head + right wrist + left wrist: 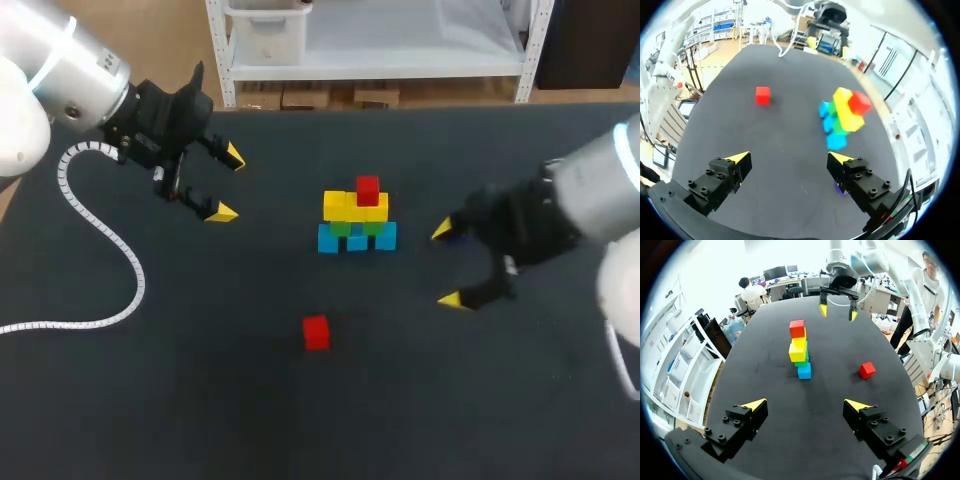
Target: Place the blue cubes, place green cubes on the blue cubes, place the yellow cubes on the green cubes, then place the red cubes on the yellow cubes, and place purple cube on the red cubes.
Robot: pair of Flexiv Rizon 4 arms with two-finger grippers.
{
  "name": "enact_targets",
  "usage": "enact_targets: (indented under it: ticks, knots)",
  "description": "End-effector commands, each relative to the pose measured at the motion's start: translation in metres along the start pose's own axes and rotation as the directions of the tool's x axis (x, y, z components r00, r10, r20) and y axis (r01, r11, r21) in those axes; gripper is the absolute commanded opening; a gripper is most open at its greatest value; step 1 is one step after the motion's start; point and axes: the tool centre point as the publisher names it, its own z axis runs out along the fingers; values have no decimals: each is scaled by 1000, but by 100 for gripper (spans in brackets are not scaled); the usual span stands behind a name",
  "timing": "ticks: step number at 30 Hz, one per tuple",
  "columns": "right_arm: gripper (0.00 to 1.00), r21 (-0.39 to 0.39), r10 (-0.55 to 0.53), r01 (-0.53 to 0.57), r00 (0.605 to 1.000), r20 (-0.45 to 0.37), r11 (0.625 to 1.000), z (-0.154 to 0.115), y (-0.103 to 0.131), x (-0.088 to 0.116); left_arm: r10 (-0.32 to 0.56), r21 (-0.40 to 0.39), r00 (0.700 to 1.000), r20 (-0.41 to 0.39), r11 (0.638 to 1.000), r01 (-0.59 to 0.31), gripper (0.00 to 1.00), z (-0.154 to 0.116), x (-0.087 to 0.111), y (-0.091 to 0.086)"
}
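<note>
Well, my left gripper (pixel 228 185) hangs over the dark table top (pixel 150 400) with its yellow-tipped fingers spread wide and nothing between them. Ahead of it, off toward its right finger, a loose red cube (pixel 316 332) lies alone on the table.

Straight ahead of that gripper stands the stack of small cubes (pixel 357 215). It has a bottom row of blue cubes (pixel 357 241), green cubes (pixel 341 228) resting on them, yellow cubes (pixel 337 205) above those, and a single red cube (pixel 367 189) on top of the yellow.

Beyond the stack is my right gripper (pixel 447 265), near it but apart. It is released as well, with its fingers wide and gripping nothing. A small purple thing (pixel 839 189) peeks out just under the finger on the stack's side. So little of it shows that I cannot tell whether it is a cube.
</note>
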Motion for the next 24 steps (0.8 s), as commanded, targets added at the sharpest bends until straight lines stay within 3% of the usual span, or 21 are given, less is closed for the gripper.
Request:
enact_targets:
  ticks: [1,7,18,24]
  knots:
    - [100,-31,14,-10,989,150,999,-22,-9,23,1,2,1000,1,1000,-1,100,1,1,1]
    - [100,-113,107,-83,967,231,990,-41,-25,40,1,2,1000,1,1000,-1,100,1,1,1]
    - [100,-99,120,-94,949,290,991,-65,-40,64,1,2,1000,1,1000,-1,100,1,1,1]
    - [100,-136,119,-82,949,292,987,-66,-40,67,98,-18,995,-9,995,-98,100,11,-17,1]
